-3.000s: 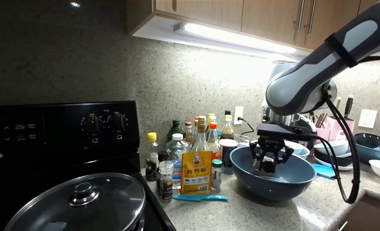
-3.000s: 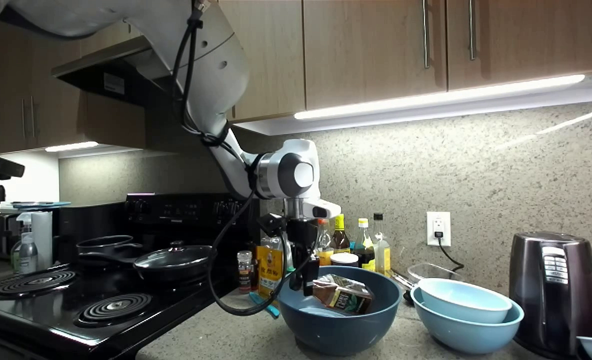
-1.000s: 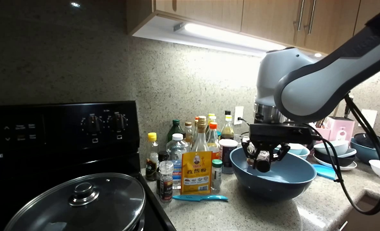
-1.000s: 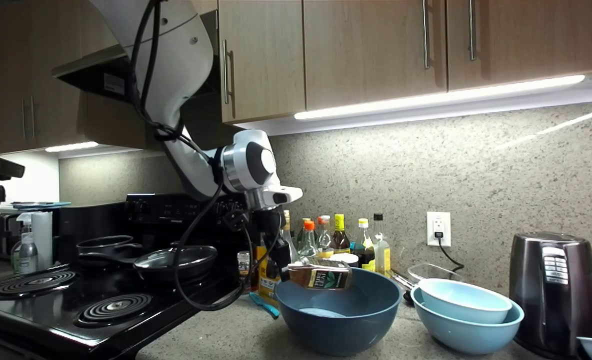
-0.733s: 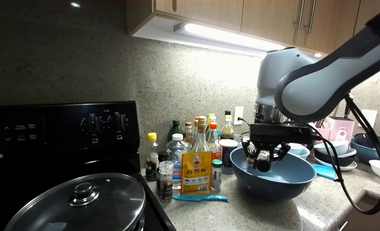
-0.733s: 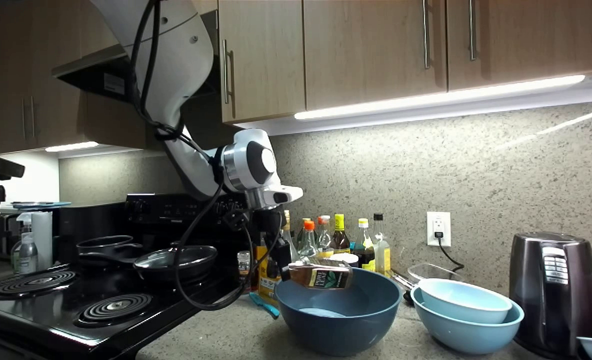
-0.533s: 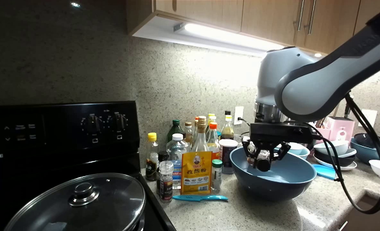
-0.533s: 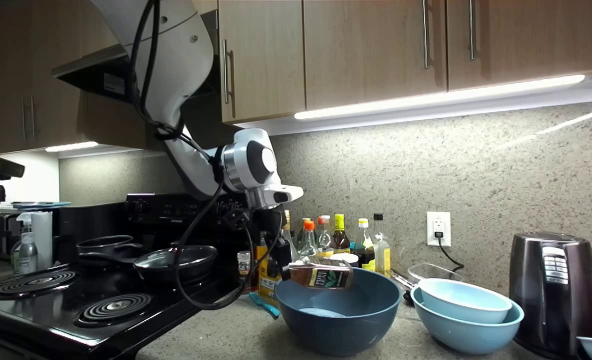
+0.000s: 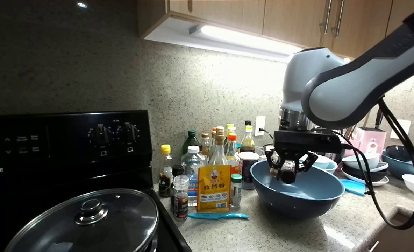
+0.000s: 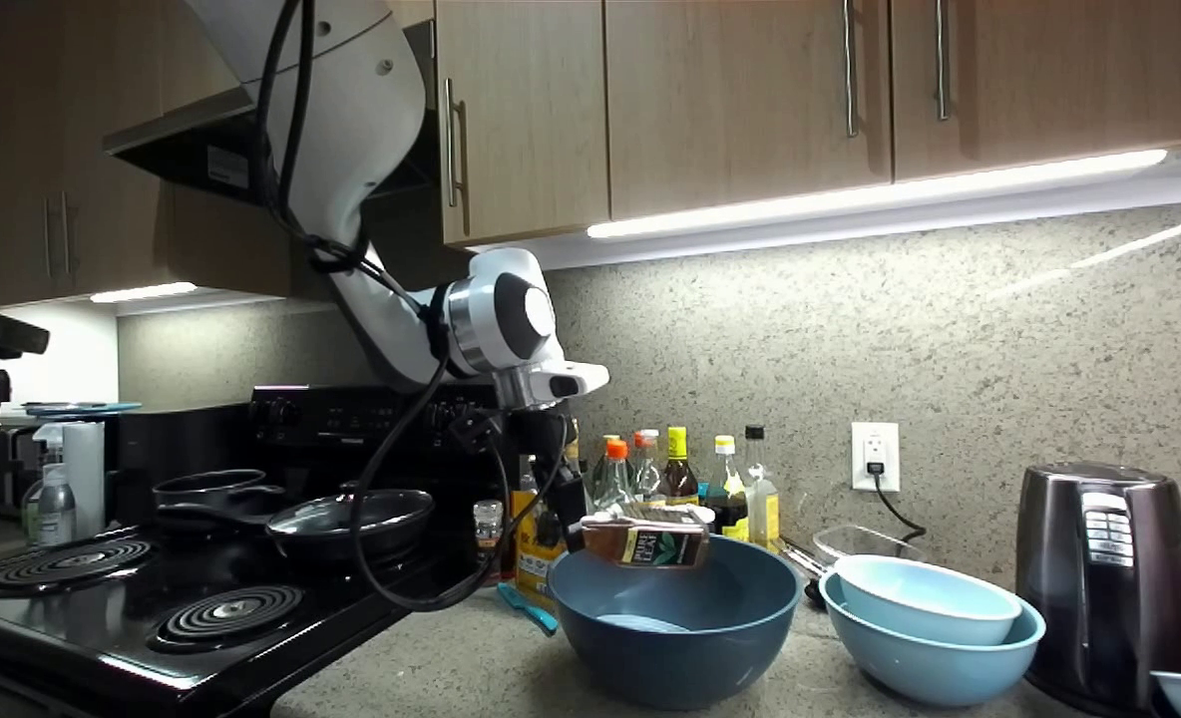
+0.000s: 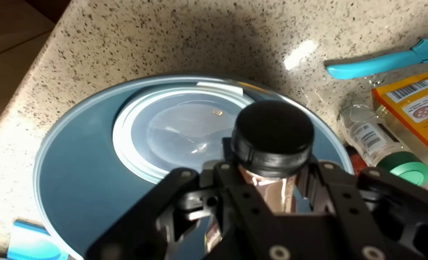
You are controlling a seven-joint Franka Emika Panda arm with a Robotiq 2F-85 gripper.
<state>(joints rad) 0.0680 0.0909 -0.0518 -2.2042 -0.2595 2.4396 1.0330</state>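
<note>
A brown bottle (image 10: 655, 543) with a dark label lies nearly level in the air, over the large dark blue bowl (image 10: 670, 663). My gripper (image 9: 287, 171) is shut on its neck, just behind the black cap (image 11: 273, 139), which fills the middle of the wrist view. The bottle's body points away from the fingers and is mostly hidden behind the gripper in the wrist view. In an exterior view it overlaps the far rim of the bowl; whether it touches cannot be told. A round clear lid with a pale rim lies at the bottom of the bowl (image 11: 80, 180).
A yellow pouch (image 9: 213, 189), a green-capped jar (image 9: 235, 190) and several bottles stand near the bowl, with a blue knife (image 9: 217, 216) in front. Two nested light-blue bowls (image 10: 935, 658) and a dark kettle (image 10: 1109, 588) stand nearby. A lidded pan (image 9: 84, 224) sits on the stove.
Three seconds ago the bottle lay tilted down inside the bowl; it has since been lifted and swung toward the stove side. Over the last half second it has risen slightly further.
</note>
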